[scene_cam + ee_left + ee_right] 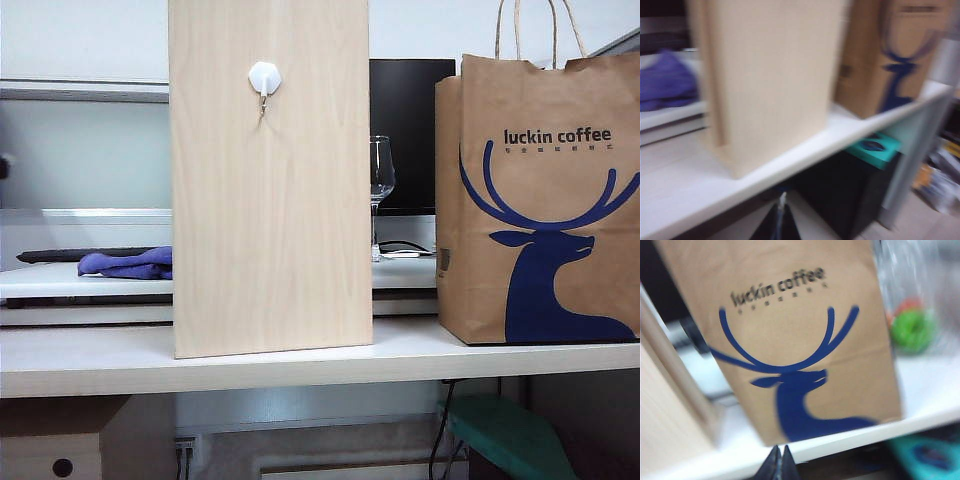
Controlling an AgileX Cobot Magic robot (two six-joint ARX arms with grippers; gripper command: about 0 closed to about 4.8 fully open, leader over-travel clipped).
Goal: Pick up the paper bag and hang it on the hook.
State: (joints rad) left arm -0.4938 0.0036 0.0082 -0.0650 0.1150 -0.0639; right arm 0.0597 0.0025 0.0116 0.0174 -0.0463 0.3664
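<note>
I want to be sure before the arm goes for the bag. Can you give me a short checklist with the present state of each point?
1. Paper bag stands upright on the table: ok.
2. Bag handles stand up free above its mouth: ok.
3. Hook on the board is bare: ok.
4. Right gripper low before the bag, jaws shut, must open before grasping: not ok.
5. Left gripper low before the board, tips together, holds nothing: ok.
6. Room between bag and board for an arm: cannot tell.
</note>
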